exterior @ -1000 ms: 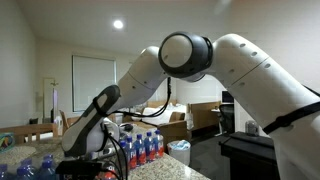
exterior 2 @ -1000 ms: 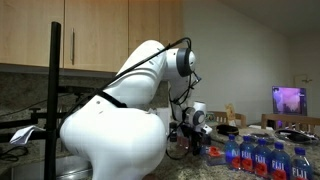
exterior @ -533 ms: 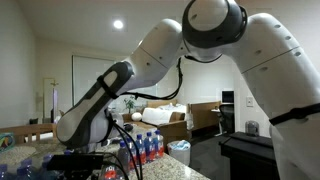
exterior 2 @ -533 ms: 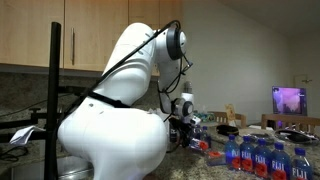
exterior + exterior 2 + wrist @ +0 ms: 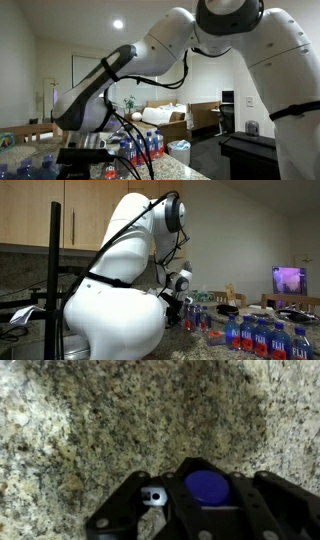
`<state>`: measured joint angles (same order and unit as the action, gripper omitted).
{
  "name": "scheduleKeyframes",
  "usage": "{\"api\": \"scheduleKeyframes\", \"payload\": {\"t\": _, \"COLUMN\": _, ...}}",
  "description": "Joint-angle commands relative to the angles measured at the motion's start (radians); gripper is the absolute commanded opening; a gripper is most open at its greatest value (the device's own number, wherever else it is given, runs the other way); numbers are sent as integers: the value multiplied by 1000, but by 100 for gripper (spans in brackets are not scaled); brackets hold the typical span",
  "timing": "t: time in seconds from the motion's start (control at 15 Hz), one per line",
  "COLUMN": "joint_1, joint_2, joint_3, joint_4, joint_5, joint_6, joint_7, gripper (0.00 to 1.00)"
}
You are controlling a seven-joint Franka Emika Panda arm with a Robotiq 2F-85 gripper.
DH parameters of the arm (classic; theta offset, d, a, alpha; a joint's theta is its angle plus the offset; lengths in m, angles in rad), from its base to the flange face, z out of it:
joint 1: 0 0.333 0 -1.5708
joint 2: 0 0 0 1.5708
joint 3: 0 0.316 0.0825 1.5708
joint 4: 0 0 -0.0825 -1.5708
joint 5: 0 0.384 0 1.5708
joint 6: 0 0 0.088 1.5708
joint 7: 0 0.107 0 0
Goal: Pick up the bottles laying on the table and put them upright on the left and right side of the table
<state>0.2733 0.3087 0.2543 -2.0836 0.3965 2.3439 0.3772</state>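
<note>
In the wrist view a blue bottle cap [image 5: 208, 487] sits between my gripper's [image 5: 208, 500] black jaws, seen from above over the speckled table [image 5: 100, 420]. The bottle's body is hidden under the cap. In one exterior view the gripper [image 5: 88, 152] [image 5: 180, 302] hangs low over the table, largely hidden by the arm. Several upright bottles with blue and red labels [image 5: 145, 148] stand in a group behind it, and they also show in an exterior view [image 5: 258, 336]. More bottles [image 5: 30, 168] show at the lower left edge.
A white bin [image 5: 180, 152] stands past the table's end, and a dark black stand [image 5: 250, 150] is beside it. Wooden cabinets [image 5: 90, 215] hang above the counter, with a dark pole [image 5: 55, 270] in front. A lit screen [image 5: 290, 280] is in the far room.
The arm's elbow has swung upward and over. The gripper has moved sideways while rising over the table.
</note>
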Motion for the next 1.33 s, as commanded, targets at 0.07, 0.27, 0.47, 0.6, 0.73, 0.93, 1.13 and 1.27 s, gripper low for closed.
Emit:
{"api": "scheduleKeyframes", "payload": {"t": 0.07, "joint_1": -76, "joint_2": -65, "joint_3": 25, "joint_4": 27, "joint_5": 88, "joint_6": -264, "joint_7": -252, "gripper": 5}}
{"api": "scheduleKeyframes", "payload": {"t": 0.27, "joint_1": -59, "joint_2": -80, "joint_3": -9, "joint_4": 108, "joint_5": 14, "joint_6": -495, "joint_7": -162, "gripper": 5}}
{"api": "scheduleKeyframes", "payload": {"t": 0.47, "joint_1": -48, "joint_2": -71, "joint_3": -20, "joint_4": 121, "joint_5": 8, "joint_6": -475, "joint_7": -170, "gripper": 10}}
{"api": "scheduleKeyframes", "payload": {"t": 0.6, "joint_1": -48, "joint_2": -76, "joint_3": -22, "joint_4": 129, "joint_5": 0, "joint_6": -484, "joint_7": -167, "gripper": 10}}
{"api": "scheduleKeyframes", "payload": {"t": 0.73, "joint_1": -47, "joint_2": -75, "joint_3": -22, "joint_4": 129, "joint_5": -3, "joint_6": -484, "joint_7": -167, "gripper": 10}}
{"api": "scheduleKeyframes", "payload": {"t": 0.93, "joint_1": -72, "joint_2": -44, "joint_3": -13, "joint_4": 165, "joint_5": 90, "joint_6": -639, "joint_7": -212, "gripper": 6}}
{"api": "scheduleKeyframes", "payload": {"t": 1.13, "joint_1": -71, "joint_2": -38, "joint_3": -23, "joint_4": 186, "joint_5": 165, "joint_6": -797, "joint_7": -136, "gripper": 5}}
{"api": "scheduleKeyframes", "payload": {"t": 1.27, "joint_1": -65, "joint_2": -39, "joint_3": -35, "joint_4": 199, "joint_5": 221, "joint_6": -866, "joint_7": -59, "gripper": 5}}
